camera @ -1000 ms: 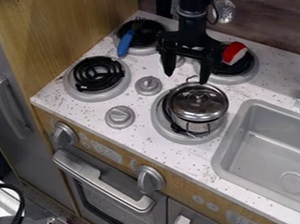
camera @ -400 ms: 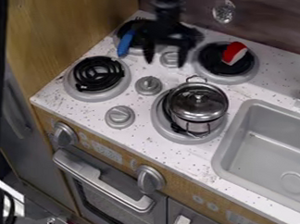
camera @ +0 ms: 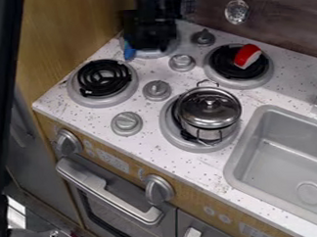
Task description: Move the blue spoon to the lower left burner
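Near the counter's [camera: 212,175] front edge, a lidded pot [camera: 208,109] is sitting on the front right burner [camera: 169,124]. Toward the front left corner, the lower left burner [camera: 104,79] is lying bare, waiting for the spoon. Farther back, a red and white piece [camera: 248,56] is resting on the back right burner [camera: 223,64]. By the counter's back left corner, the blue spoon [camera: 129,51] is showing one end at the rim of the back left burner [camera: 152,54], just left and forward of the gripper [camera: 150,42], which is covering the rest. Its long axis is probably running back beneath the gripper. I cannot tell how far the gripper is opening or whether it is holding anything.
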Controlling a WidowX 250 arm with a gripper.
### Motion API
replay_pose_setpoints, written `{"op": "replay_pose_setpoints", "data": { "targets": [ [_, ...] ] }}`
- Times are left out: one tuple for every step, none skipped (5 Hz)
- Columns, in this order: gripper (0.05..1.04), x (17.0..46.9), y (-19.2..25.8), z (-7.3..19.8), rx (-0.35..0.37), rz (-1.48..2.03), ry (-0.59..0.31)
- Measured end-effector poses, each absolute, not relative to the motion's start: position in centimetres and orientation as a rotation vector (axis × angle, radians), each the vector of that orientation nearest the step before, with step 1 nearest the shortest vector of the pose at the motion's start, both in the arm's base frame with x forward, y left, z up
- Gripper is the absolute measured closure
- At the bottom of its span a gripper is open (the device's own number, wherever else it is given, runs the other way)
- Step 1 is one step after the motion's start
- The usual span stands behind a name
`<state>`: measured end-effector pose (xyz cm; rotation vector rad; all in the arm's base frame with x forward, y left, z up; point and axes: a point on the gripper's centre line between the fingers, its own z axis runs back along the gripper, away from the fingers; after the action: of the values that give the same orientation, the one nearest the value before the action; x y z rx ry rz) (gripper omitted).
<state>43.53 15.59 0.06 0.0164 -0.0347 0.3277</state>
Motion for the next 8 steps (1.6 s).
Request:
{"op": "replay_pose_setpoints", "data": {
  "targets": [
    [0.084,43.9,17.1,-1.4,0.034,0.292,-0.029],
    [0.084,44.1,18.1,-1.5,0.085,0.254,-0.033],
    [0.084,44.5,19.2,-2.3,0.119,0.251,-0.031],
    [0.084,44.5,20.3,-3.3,0.137,0.270,-0.004],
    [0.084,45.2,21.1,-3.4,0.155,0.279,-0.012],
    [0.121,45.8,21.6,-4.3,0.163,0.289,-0.001],
    [0.387,46.0,21.9,-4.1,0.163,0.301,-0.007],
    [0.669,45.9,21.9,-4.6,0.163,0.304,-0.006]
  ]
}}
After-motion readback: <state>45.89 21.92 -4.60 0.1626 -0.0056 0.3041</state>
